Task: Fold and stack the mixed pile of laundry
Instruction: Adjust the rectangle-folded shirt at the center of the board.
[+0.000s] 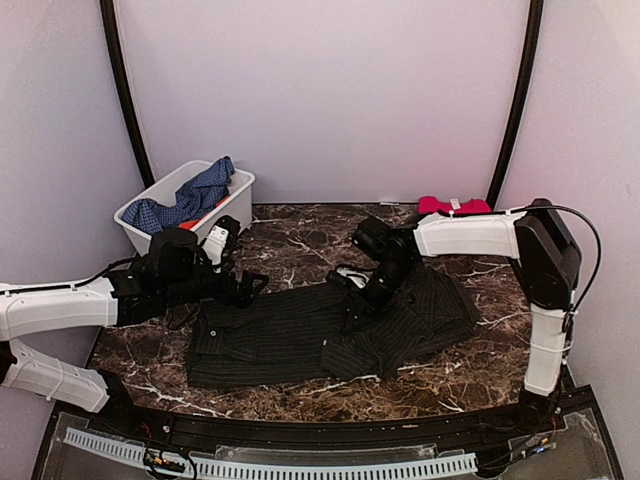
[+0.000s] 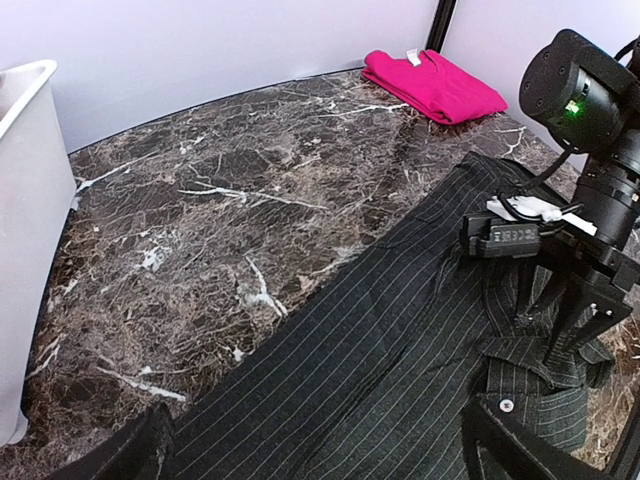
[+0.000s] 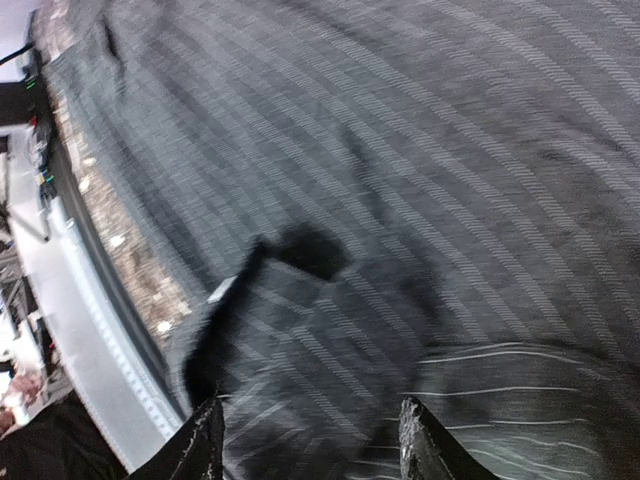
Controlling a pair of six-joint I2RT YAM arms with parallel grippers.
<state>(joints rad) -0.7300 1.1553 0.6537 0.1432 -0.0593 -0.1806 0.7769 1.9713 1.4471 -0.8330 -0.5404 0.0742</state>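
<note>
Dark charcoal pinstriped button shirt point(image 1: 330, 335): spread across marble worktop point(image 1: 300, 240) centre.
Left gripper point(image 2: 320, 452): fingers wide apart, at the shirt's left edge.
Right gripper point(image 3: 315, 445): fingers apart, over the shirt's middle.
Folded bright pink cloth point(image 1: 453, 205): far right corner.

Lab booth — blank walls point(image 1: 320, 90), marble tabletop point(image 1: 300, 240)

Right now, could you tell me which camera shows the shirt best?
The top view: the whole shirt lies spread out there. The left wrist view shows only part of it, and the right wrist view gives a blurred close-up of its stripes.
</note>
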